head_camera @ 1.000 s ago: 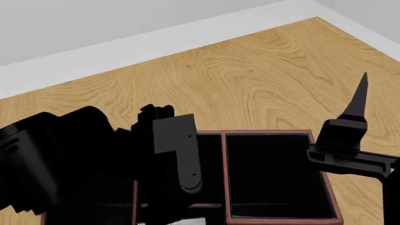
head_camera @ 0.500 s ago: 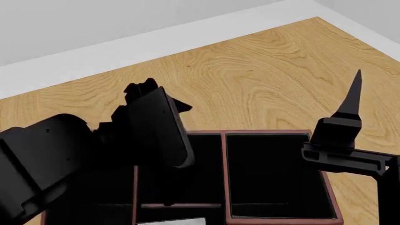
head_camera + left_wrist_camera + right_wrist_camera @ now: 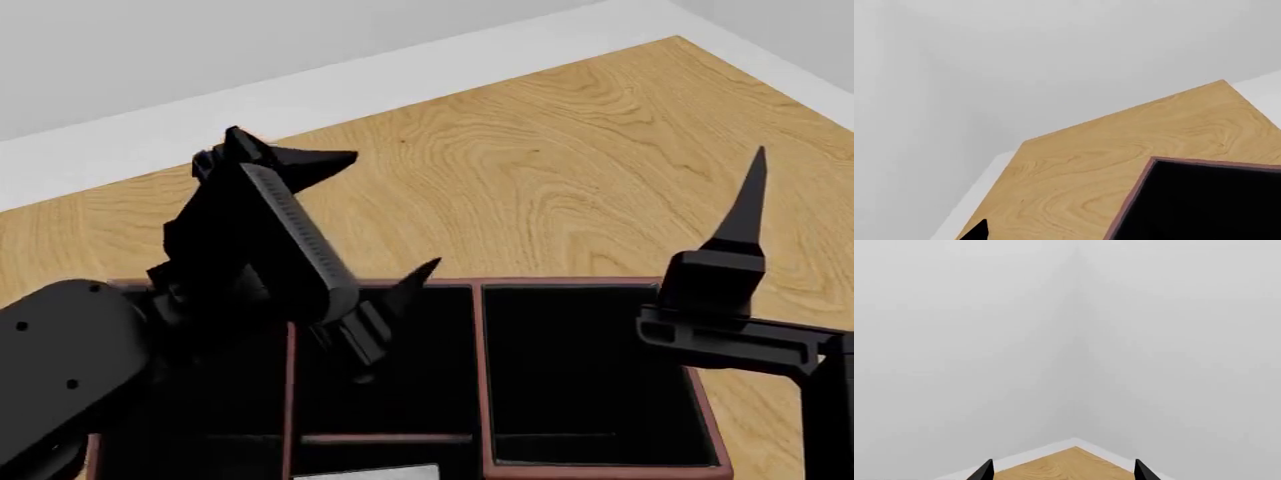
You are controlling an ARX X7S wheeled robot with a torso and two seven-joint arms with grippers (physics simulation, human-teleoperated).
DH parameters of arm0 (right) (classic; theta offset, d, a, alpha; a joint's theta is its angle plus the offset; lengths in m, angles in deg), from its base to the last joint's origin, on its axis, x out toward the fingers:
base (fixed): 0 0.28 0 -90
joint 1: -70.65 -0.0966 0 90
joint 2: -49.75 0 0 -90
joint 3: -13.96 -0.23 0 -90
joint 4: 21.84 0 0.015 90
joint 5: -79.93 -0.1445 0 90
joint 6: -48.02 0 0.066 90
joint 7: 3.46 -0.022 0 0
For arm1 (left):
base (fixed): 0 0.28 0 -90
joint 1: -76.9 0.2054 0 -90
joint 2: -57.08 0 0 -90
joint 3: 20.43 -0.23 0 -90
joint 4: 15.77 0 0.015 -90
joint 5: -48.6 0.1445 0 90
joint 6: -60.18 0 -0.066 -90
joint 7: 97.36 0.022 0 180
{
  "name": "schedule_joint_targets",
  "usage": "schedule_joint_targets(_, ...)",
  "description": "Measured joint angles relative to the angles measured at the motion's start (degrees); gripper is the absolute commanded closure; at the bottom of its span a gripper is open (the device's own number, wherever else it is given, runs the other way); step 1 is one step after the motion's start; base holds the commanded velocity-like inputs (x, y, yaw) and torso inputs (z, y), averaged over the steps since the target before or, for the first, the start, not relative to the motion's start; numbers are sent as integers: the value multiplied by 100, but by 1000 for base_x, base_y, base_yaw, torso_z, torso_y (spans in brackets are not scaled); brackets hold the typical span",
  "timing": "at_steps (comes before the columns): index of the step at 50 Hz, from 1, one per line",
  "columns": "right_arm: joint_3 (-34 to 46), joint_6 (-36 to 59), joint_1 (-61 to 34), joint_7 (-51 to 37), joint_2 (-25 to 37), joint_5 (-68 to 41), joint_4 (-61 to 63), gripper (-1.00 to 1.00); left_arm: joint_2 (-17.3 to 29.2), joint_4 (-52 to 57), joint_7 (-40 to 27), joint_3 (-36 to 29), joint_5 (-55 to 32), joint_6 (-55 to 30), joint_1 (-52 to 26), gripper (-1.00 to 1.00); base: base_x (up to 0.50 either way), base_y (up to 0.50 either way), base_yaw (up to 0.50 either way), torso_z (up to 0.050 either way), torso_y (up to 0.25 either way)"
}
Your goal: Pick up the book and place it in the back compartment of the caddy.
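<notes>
The caddy [image 3: 561, 283] is a dark red box with black insides and thin red dividers [image 3: 477, 340], low in the head view. Its corner shows in the left wrist view [image 3: 1147, 165]. A white strip [image 3: 363, 472] lies inside the caddy at the bottom edge; it may be the book's page edges, and the rest is out of view. My left gripper [image 3: 383, 213] is open and empty, raised above the caddy's far left part. One left fingertip [image 3: 977, 232] shows in its wrist view. My right gripper [image 3: 1062, 472] is open and empty, its finger [image 3: 747, 205] pointing up over the caddy's right rim.
The wooden table [image 3: 534, 170] stretches behind the caddy to a far edge and a right corner, with a grey-white wall beyond. My left arm [image 3: 80, 350] covers the caddy's left side.
My left gripper has risen and swung up and to the left from low over the caddy, and its fingers now stand wide apart. The right gripper has barely moved.
</notes>
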Motion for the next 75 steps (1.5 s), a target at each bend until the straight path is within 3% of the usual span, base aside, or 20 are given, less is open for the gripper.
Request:
schedule_joint_targets(36, 211, 151, -365, -213, 9, -236, 86, -100, 613, 1911, -2357, 891, 485, 828, 1411, -100, 0, 0, 0, 0, 0)
schedule_joint_targets(75, 268, 399, -1181, -934, 431, -1196, 582, -100, 1251, 3013, -3444, 1455, 654, 1363, 2562, -100, 0, 0, 0, 0, 0)
